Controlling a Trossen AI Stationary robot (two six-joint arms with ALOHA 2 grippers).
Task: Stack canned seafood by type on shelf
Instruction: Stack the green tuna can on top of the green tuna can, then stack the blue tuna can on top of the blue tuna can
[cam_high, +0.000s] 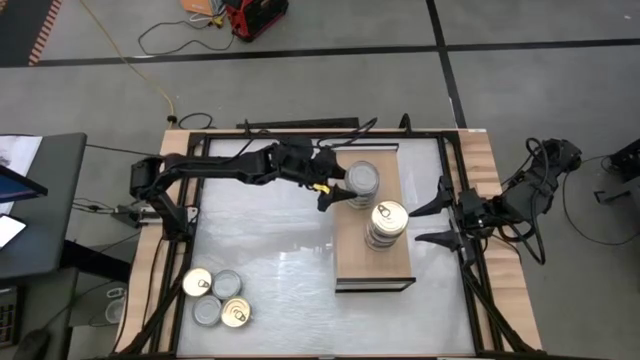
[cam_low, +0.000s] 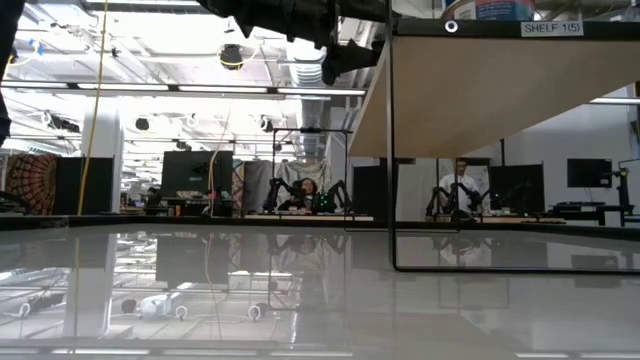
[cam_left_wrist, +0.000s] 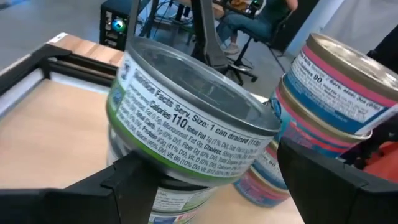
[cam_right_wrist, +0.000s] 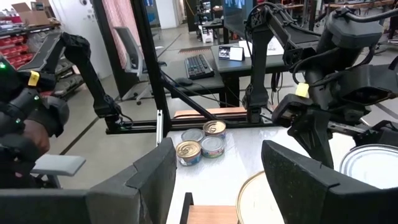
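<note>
The shelf is a light-wood board raised on a thin dark frame. Two stacks of tins stand on it: a silver-lidded, green-labelled stack and a gold-lidded, blue-and-pink stack. My left gripper is open at the silver stack's left side; in the left wrist view its fingers stand on either side of the top green tin, which rests on the tin below. My right gripper is open and waits off the shelf's right edge. Several more tins stand on the table's near-left part. My left gripper comes level from the table's left at the top green tin's side wall. Its fingertips lie close by the tin's sides; whether they touch it, I cannot tell.
The shelf's near end is bare wood. The loose tins also show in the right wrist view. The low view looks under the shelf, whose frame leg stands on the tabletop. People sit in the room beyond.
</note>
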